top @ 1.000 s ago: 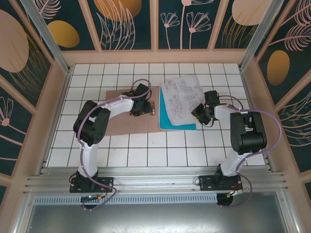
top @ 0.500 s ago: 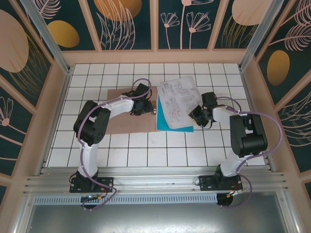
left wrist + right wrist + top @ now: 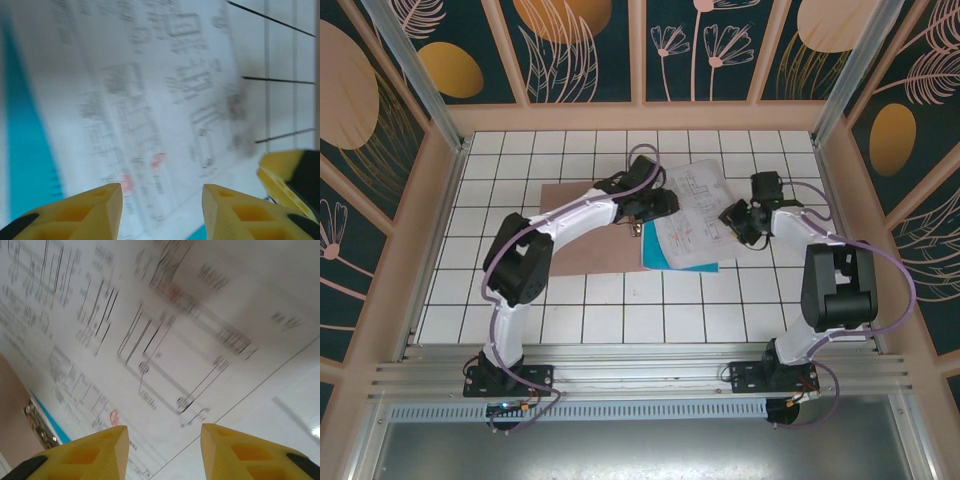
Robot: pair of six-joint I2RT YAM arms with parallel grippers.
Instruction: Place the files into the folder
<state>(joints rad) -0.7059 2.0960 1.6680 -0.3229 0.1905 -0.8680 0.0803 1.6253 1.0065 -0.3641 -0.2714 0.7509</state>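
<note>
The files (image 3: 692,200) lie right of centre: white sheets printed with line diagrams, stacked askew on a cyan-blue sheet (image 3: 672,257). The pinkish-brown folder (image 3: 585,255) lies flat to their left, partly under my left arm. My left gripper (image 3: 658,206) hovers over the sheets' left edge, open, with printed paper (image 3: 150,100) showing between its yellow fingers (image 3: 102,207). My right gripper (image 3: 735,222) is at the sheets' right edge, open too, its fingers (image 3: 235,450) above the printed sheet (image 3: 150,340). In the left wrist view a yellow finger of the right gripper (image 3: 290,175) shows at the right.
A small metal clip (image 3: 636,229) sits at the folder's right edge, beside the cyan sheet. The white tiled table (image 3: 620,300) is fenced by tan walls (image 3: 440,200) on three sides. The near tiles in front of the folder are bare.
My left gripper has swung right, off the folder and onto the sheets' left edge. The right gripper has moved farther back along their right edge, and the sheets have shifted slightly.
</note>
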